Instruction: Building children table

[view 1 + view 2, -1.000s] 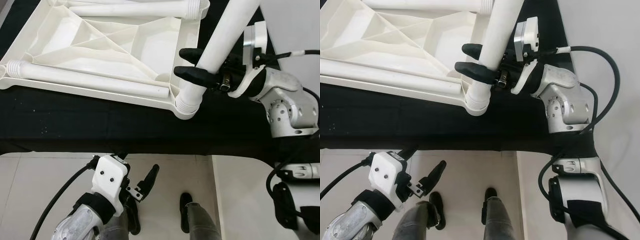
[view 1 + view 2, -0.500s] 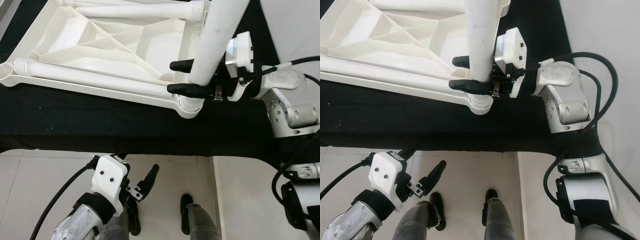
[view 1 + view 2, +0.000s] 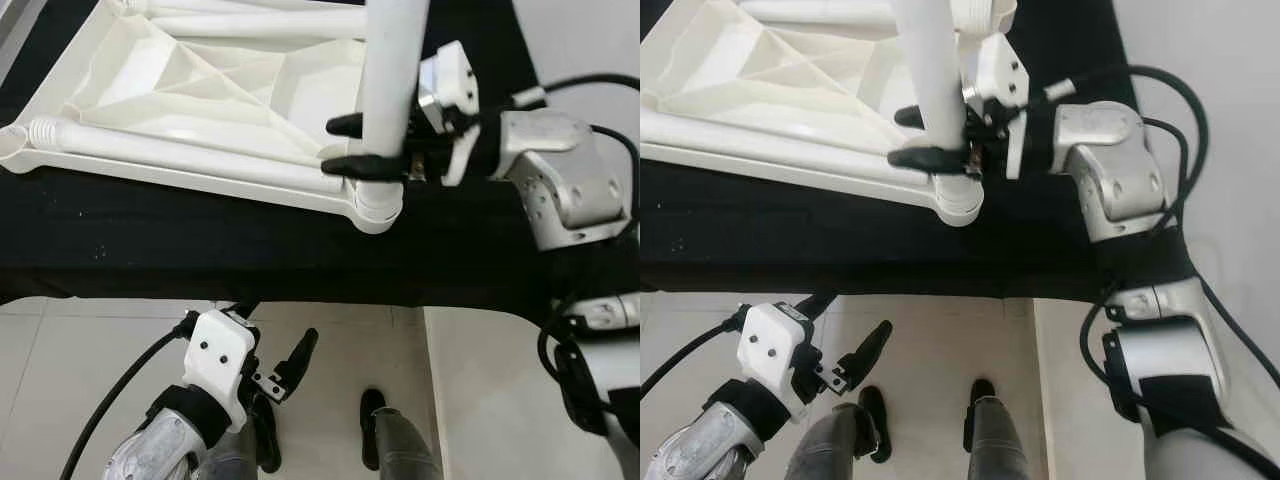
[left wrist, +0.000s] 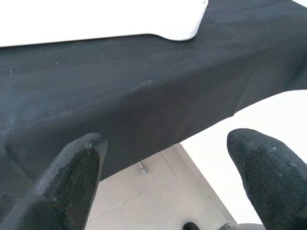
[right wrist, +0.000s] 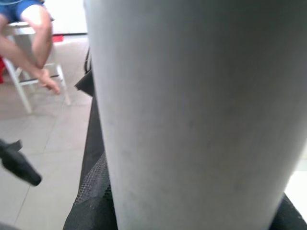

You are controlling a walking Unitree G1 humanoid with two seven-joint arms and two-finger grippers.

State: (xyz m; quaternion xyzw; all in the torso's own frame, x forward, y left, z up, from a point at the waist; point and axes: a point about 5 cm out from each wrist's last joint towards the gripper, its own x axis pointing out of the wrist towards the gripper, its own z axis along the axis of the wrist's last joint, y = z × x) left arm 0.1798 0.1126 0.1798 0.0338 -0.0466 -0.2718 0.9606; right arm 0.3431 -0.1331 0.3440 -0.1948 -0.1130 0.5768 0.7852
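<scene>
An upturned white plastic table top [image 3: 200, 90] lies on a black-covered surface [image 3: 200, 240]. A white table leg [image 3: 390, 80] stands nearly upright in the corner socket [image 3: 378, 205] nearest me. My right gripper [image 3: 358, 146] is shut on this leg just above the socket; the leg looms close and pale in the right wrist view [image 5: 192, 115]. Three more white legs [image 3: 190, 155] lie loose inside the top. My left gripper [image 3: 290, 365] hangs open below the surface's front edge, its fingers [image 4: 72, 182] apart with nothing between them.
The black cloth's front edge [image 3: 300, 295] runs across the view, with pale tiled floor [image 3: 80, 370] below it. My own feet [image 3: 372, 420] stand on the tiles. In the right wrist view a person's legs [image 5: 33, 43] sit on a white chair in the background.
My right gripper has swung the white leg from a rightward lean to nearly upright over the corner socket, moving left with it. The left arm has not moved.
</scene>
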